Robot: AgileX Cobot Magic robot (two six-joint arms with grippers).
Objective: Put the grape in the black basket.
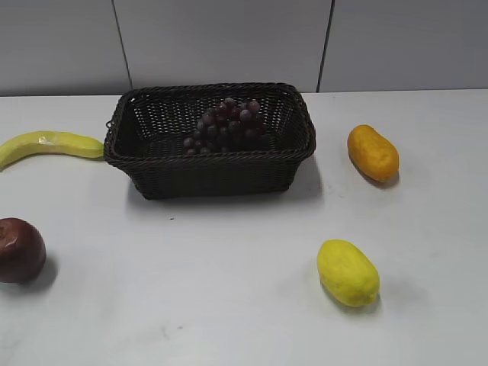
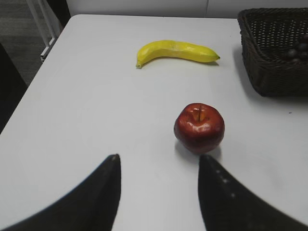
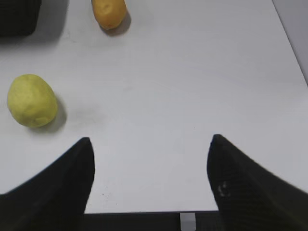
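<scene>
Grape (image 1: 226, 126) sits inside the black basket (image 1: 210, 174), both pincers (image 2: 159, 192) (image 3: 150, 178) gape empty over the surface (image 1: 229, 290), so only a careless sweep nudging the basket seems risky.

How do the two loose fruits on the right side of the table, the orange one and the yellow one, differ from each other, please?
The orange fruit is deep orange and longer; the yellow fruit is pale lemon-yellow and plumper. The orange fruit lies farther back, level with the black basket that holds the grape; the yellow fruit lies nearer the front edge. Both are oval, rest on the bare table, and are apart from either gripper.
</scene>
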